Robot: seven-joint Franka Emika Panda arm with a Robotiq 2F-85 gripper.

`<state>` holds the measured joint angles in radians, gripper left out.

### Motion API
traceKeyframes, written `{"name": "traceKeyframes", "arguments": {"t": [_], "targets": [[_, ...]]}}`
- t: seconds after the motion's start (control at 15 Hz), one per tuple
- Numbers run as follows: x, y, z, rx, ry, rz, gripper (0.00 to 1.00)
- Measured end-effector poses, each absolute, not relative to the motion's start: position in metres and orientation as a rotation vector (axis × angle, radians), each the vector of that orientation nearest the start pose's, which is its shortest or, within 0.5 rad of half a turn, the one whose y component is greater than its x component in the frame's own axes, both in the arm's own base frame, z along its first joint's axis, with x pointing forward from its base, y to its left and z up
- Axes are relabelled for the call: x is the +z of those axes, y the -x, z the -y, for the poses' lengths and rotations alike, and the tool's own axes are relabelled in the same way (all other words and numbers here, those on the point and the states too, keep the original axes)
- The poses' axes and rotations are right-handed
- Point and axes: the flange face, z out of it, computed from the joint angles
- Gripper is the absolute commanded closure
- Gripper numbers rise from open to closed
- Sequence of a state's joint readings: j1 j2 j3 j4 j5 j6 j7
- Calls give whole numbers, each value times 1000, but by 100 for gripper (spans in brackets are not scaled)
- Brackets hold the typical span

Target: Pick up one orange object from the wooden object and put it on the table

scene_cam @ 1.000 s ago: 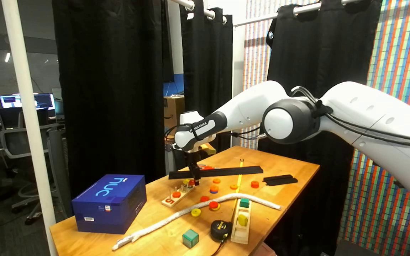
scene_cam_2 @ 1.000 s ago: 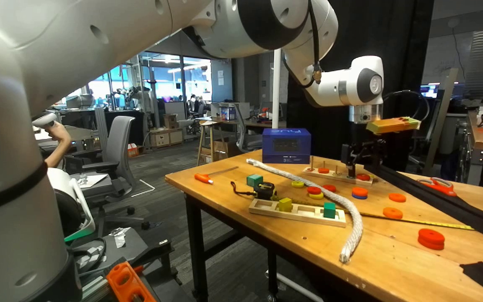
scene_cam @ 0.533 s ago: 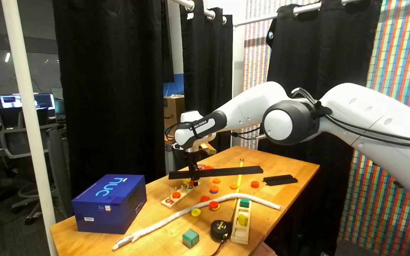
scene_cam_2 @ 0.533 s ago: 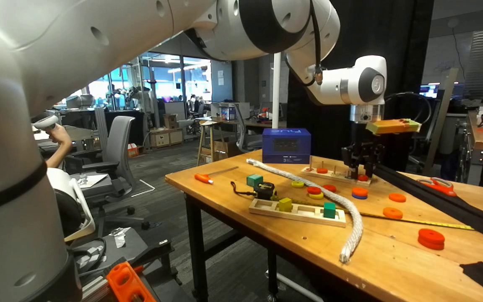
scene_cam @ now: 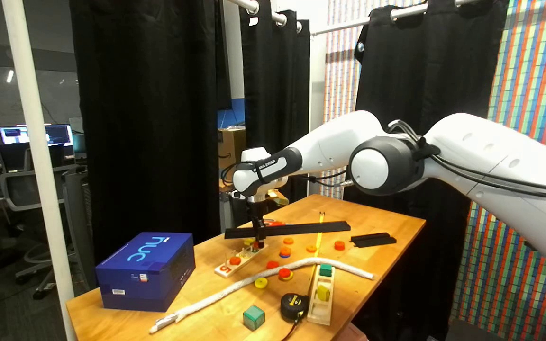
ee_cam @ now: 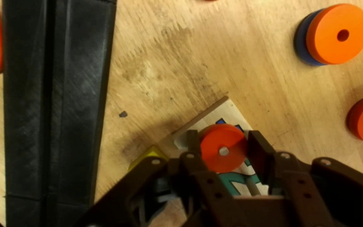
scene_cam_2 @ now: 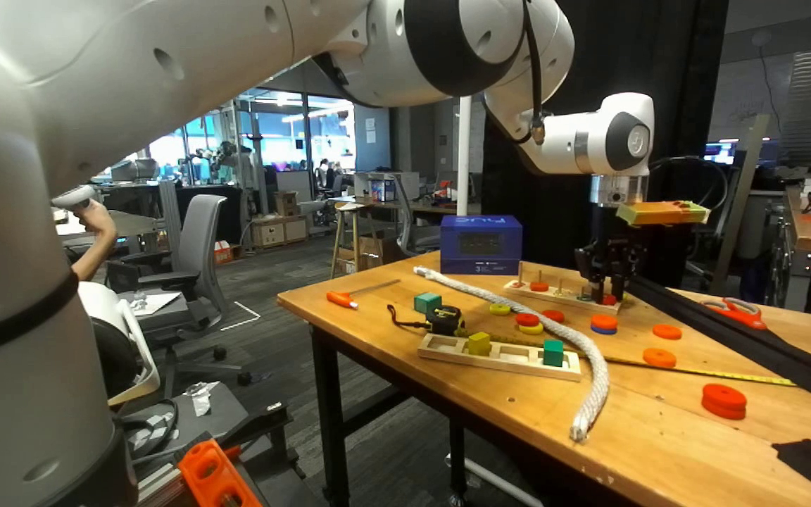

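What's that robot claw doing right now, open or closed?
Gripper: its jaws flank a red-orange disc on both sides; whether they're clamped on it can't be told.

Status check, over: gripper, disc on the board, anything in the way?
Gripper straddling the orange-red disc, firm grip unconfirmed. Disc on its peg, at one end of the wooden board. Yellow piece close by, might crowd the gripper.

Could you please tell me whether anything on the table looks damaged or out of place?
Yes: near the peg board, the wrist view shows dark scuffs on the table, so its surface looks worn. The tape measure has its yellow blade pulled out under the white rope rather than retracted.
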<state>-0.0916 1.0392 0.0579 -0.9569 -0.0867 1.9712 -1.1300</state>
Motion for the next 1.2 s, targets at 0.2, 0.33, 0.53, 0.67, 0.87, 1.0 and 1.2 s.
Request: {"name": "traceKeyframes", "arguments": {"t": [0.2,0.33,0.53,0.67,0.87,1.0,1.2], "targets": [[234,-784,47,44,2684,1653,75],[240,-786,46,26,2687,1656,75],[250,-790,46,-3,2696,1660,75],[257,-792,48,-20,2706,1658,75],[264,-793,60,-39,2727,1641,75],[267,-793,74,-43,2744,1620,75],[268,-790,95,-43,2767,1584,75]]}}
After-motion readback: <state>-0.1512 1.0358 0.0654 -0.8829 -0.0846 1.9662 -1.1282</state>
